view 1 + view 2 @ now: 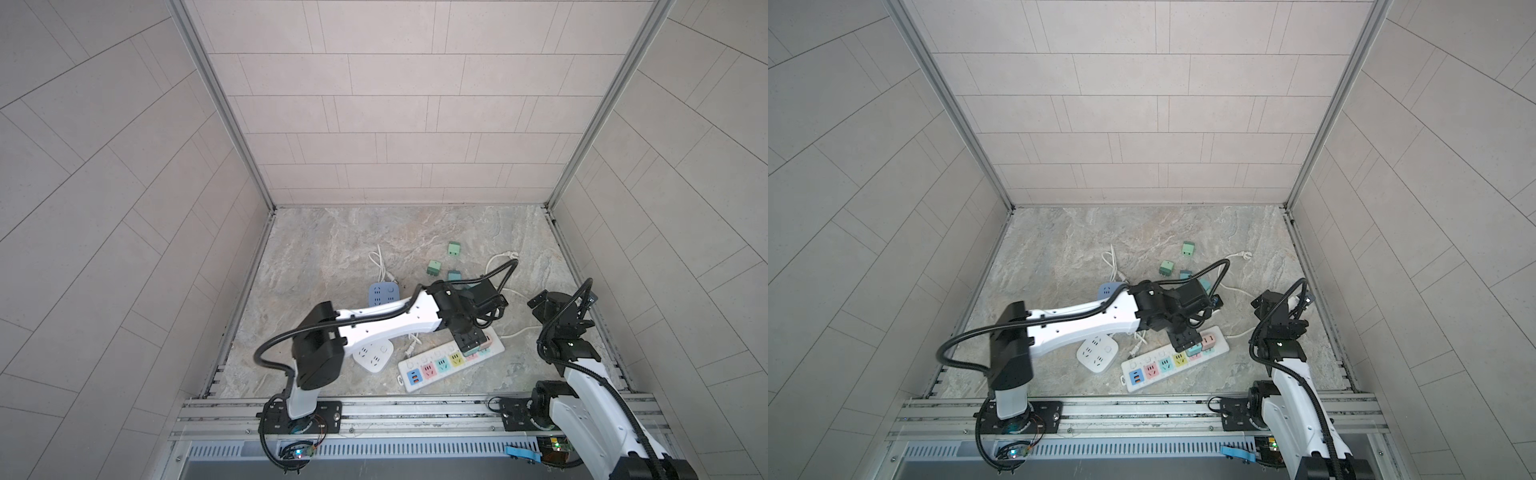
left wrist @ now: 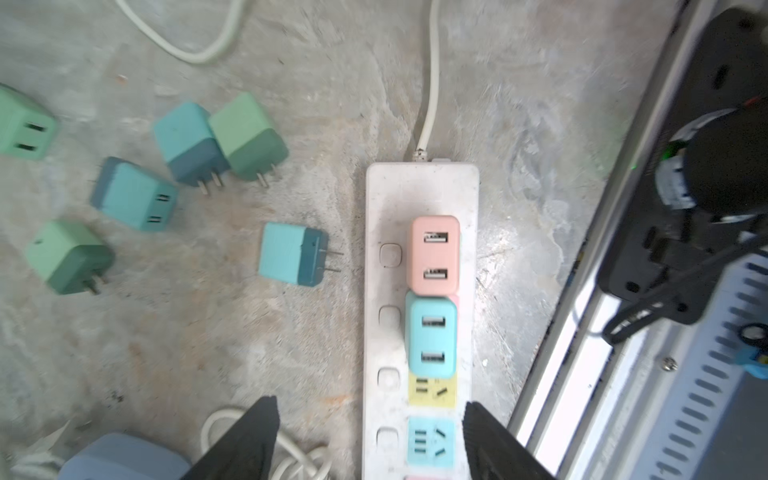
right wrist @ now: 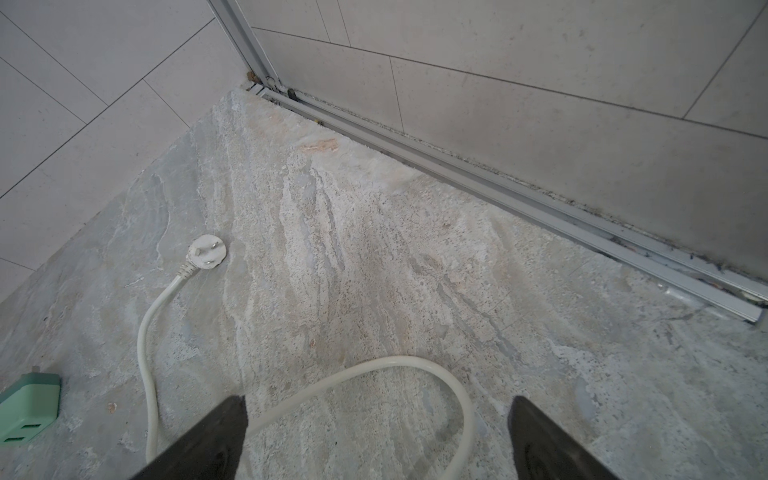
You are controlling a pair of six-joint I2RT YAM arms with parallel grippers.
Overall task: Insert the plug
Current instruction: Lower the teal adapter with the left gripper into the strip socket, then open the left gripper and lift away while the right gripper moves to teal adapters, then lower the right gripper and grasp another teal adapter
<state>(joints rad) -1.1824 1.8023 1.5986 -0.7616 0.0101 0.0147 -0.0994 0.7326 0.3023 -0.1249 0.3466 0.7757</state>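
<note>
Jaws apart, the left gripper (image 2: 370, 403) is hovering over the power strip (image 2: 419, 187) by the teal plug (image 2: 432, 332), which looks light, rigid and smooth, best pinched across its flat sides.

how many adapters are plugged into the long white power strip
2: pink adapter at the cord end of the power strip, blue adapter in the next socket. None seems hidden.

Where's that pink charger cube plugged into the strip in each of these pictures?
In a top view: pink charger cube, lower right of centre.
In a top view: low, just right of centre.
Left wrist: mid-picture.
Right wrist: not in it.
Shared landmark: the white power strip beneath it.
</note>
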